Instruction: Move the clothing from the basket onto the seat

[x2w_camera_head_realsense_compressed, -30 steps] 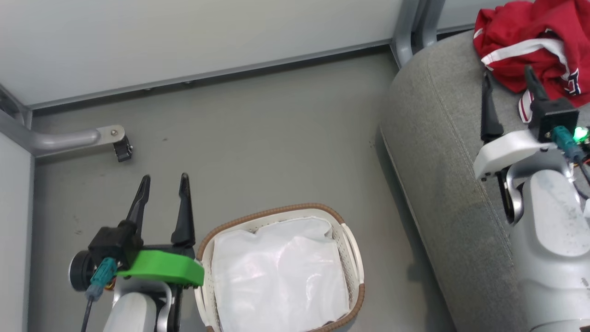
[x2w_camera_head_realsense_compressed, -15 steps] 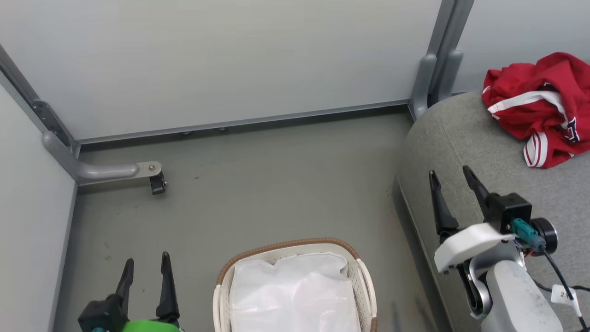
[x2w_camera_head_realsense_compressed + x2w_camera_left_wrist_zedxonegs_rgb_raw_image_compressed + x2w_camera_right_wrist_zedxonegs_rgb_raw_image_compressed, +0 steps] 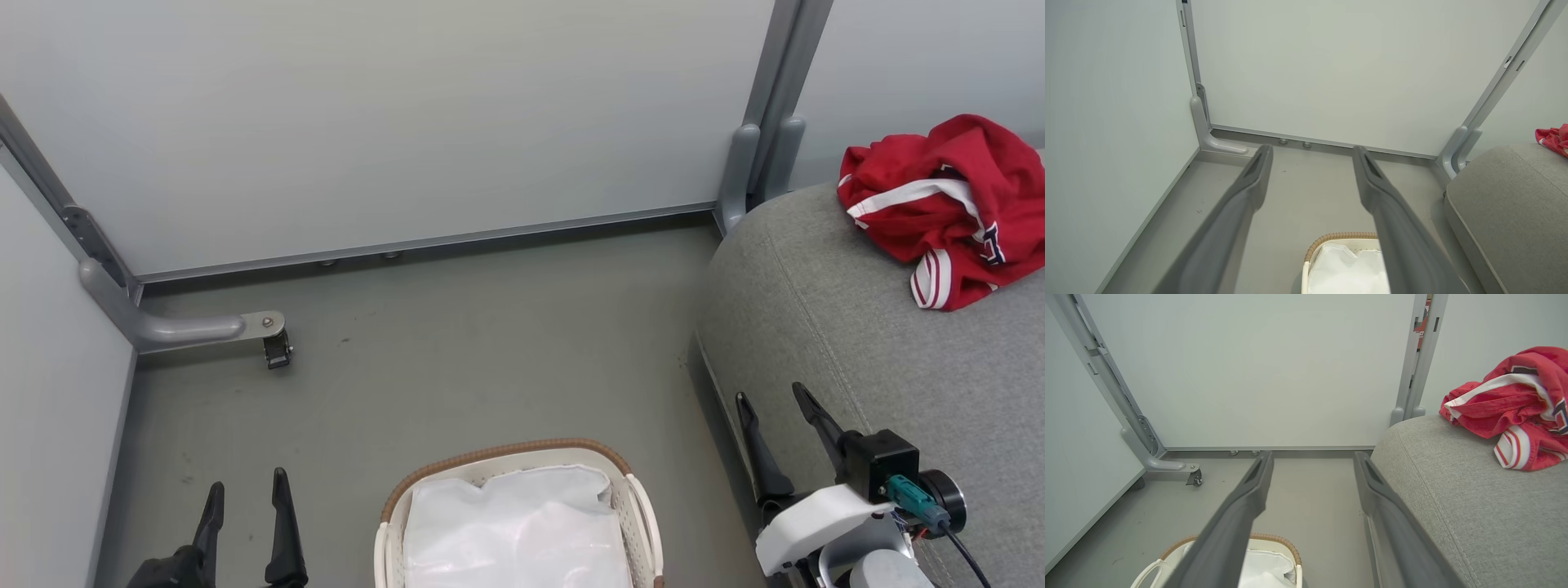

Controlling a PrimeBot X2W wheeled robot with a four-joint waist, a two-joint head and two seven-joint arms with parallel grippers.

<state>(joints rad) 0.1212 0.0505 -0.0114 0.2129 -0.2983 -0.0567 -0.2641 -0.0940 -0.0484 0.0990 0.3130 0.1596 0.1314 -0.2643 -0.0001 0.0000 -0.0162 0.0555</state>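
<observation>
Basket (image 3: pixel 506 452) sits on the grey floor (image 3: pixel 457 343), its brown rim toward the wall panel (image 3: pixel 408 122). Taking the basket as the reference point. Inside it is a plain white sheet (image 3: pixel 514 531), rumpled, covering all of the interior that can be seen.

Sofa (image 3: pixel 857 343) stands to the right of the basket with a strip of floor between them, not touching. Red jersey (image 3: pixel 939 204) lies in a crumpled heap on top of the sofa, well apart from the basket, beyond it and to its right, close to the wall. White stripe trim shows, and a bit of dark lettering on the heap's right side.

Left pincer (image 3: pixel 248 482): left of the basket, over the floor. Fingers apart and pointing toward the wall, nothing between them.

Right pincer (image 3: pixel 770 393): right of the basket, at the sofa's near rounded edge. Fingers spread and empty, well apart from the jersey. Cannot tell whether it brushes the sofa fabric.

Beyond the basket and to its left, a metal frame foot with a small caster (image 3: pixel 277 353) rests on the floor near the wall corner.
</observation>
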